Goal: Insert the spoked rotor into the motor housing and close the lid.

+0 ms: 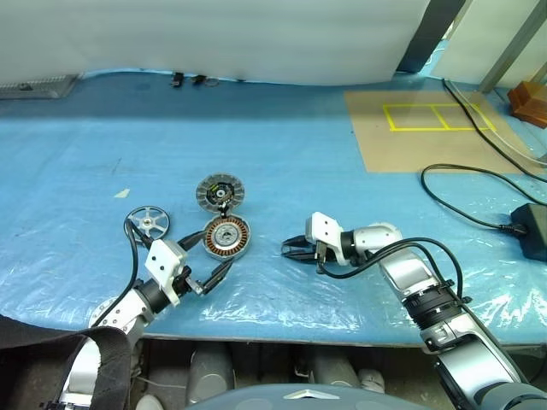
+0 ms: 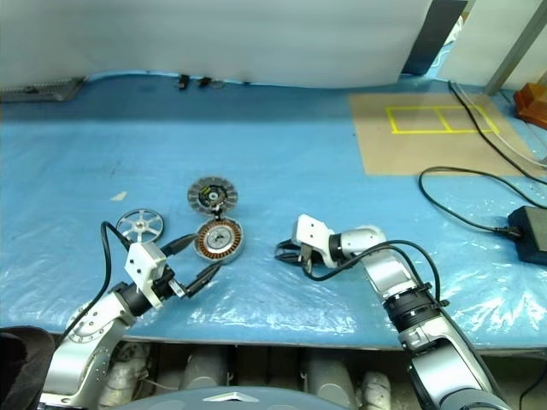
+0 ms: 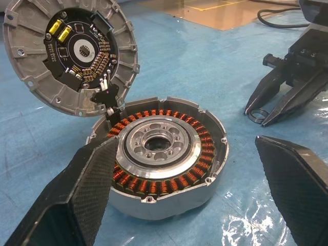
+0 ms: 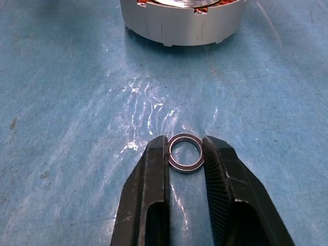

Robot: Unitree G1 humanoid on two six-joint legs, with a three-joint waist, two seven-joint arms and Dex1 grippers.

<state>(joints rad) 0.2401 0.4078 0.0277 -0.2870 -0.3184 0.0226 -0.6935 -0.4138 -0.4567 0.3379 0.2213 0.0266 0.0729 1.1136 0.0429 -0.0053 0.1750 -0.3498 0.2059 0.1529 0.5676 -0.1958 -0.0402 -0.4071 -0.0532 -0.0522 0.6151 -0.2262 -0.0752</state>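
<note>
On the blue sheet, the right gripper (image 4: 185, 154) pinches a small metal ring (image 4: 185, 152), and the left gripper (image 3: 192, 169) stands spread around the motor housing (image 3: 164, 159). Its lid (image 3: 72, 51) is up; the spoked rotor (image 1: 147, 221) lies untouched just beside. I judge the insertion not begun; next, carry the ring to the housing.

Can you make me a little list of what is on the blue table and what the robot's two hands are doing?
Table: blue plastic-covered bench
Motor housing: round silver cup with copper windings, open
Lid: round grey disc with a dark circuit face, tilted up behind the housing
Spoked rotor: flat silver wheel, lying left of the housing
Left gripper: open, beside the housing
Right gripper: closed on a small dark metal ring, right of the housing
</note>
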